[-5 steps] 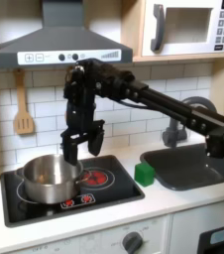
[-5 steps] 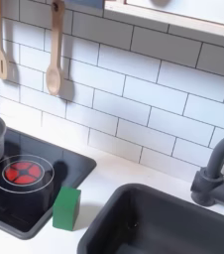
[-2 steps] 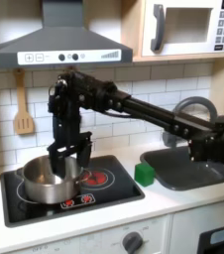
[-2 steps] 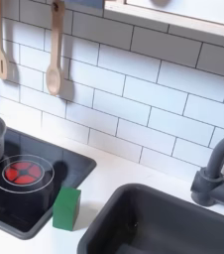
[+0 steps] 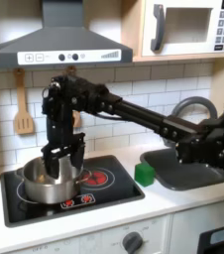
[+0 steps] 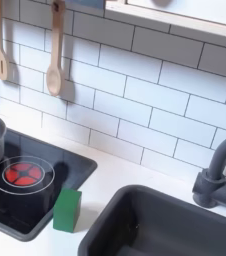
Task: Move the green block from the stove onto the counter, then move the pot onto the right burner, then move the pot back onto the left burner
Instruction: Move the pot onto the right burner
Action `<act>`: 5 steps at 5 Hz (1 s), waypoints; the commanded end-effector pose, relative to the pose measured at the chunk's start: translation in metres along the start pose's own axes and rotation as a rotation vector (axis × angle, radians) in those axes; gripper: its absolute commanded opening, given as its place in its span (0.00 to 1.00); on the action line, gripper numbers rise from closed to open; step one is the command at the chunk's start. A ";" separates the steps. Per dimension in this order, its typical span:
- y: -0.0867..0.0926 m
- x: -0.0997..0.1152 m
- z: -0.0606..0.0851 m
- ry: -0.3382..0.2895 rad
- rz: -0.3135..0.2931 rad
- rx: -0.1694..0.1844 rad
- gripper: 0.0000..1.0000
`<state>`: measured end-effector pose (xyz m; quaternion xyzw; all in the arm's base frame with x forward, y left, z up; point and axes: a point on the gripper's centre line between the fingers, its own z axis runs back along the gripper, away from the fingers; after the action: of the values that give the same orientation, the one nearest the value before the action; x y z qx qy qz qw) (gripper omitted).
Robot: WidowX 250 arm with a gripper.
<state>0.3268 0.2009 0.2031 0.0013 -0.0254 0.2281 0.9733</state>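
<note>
While the green block (image 5: 144, 174) is already resting on the counter (image 5: 173, 203) right of the stove (image 5: 114, 193), the spread end effector (image 5: 61, 157) is reaching into the pot (image 5: 51, 179) on the left burner; rigid, light, slippery steel, likely best pinched at its rim

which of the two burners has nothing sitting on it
The right burner, nearer the green block: its red spiral shows bare. The left burner is covered by the pot.
</note>
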 end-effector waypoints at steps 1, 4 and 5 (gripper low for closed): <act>0.001 0.013 -0.007 0.006 0.031 -0.003 1.00; 0.000 0.020 -0.018 0.017 0.044 0.004 1.00; -0.003 0.022 -0.022 0.018 0.042 0.013 1.00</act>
<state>0.3464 0.2145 0.1816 0.0059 -0.0167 0.2556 0.9666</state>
